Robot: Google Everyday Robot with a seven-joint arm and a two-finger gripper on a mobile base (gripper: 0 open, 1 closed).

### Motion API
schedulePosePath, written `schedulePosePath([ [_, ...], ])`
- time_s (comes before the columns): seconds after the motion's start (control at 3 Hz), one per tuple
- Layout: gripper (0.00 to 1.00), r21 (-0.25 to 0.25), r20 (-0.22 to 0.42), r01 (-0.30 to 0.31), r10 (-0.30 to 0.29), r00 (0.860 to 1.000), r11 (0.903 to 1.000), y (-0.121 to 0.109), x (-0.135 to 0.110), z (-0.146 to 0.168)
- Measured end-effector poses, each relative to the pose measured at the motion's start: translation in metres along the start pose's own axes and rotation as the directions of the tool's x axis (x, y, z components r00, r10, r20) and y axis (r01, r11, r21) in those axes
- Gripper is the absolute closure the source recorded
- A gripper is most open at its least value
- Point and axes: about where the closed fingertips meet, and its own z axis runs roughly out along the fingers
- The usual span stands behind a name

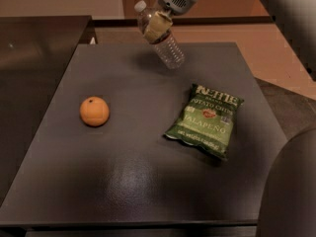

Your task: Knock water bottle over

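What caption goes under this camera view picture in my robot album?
End effector at far table edge touching the tilted water bottle; orange and chip bag nearby.

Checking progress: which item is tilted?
The water bottle, leaning at the far side with the gripper on its body; orange and chip bag sit apart.

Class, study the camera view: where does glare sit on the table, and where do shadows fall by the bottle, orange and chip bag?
Camera view: a pale glare lies on the table front of centre; the tilted water bottle, at the gripper near the far edge, casts a faint shadow to its left; the orange and chip bag have dark shadows beneath their near edges.
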Motion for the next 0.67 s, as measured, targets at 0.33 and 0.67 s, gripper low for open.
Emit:
schedulePosePath([
  [0.33,1.00,-0.069,-0.092,0.079,-0.085,0.992,0.9945,0.014,0.019,0.006],
  [0.67,1.00,-0.146,-0.170,0.155,-0.179,0.969,0.9770,0.024,0.034,0.016],
])
